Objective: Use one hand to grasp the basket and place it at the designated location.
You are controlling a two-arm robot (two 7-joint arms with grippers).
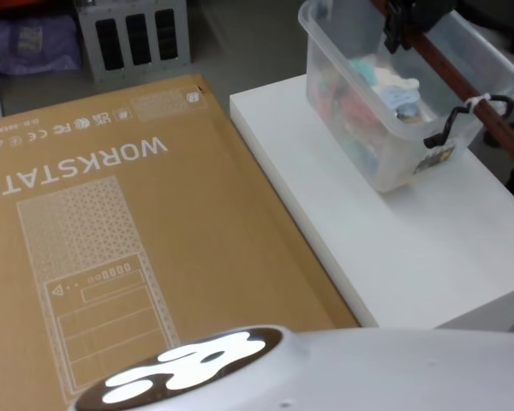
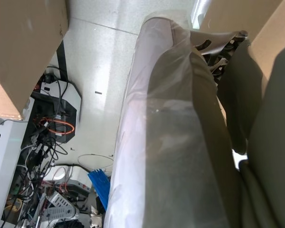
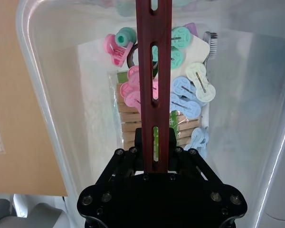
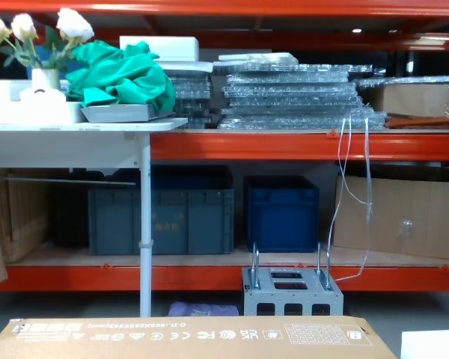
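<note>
Over the basket, the right gripper (image 3: pixel 155 145) was clamped shut on the wooden handle (image 3: pixel 153 71), seemingly nearer its far end. A slow, level lift would best stop tilting. One basket (image 1: pixel 351 120) stood at the white tabletop's (image 1: pixel 394 248) far side, holding over a dozen clothespins (image 3: pixel 185 90). One cardboard box (image 1: pixel 111 214) lay alongside.
</note>
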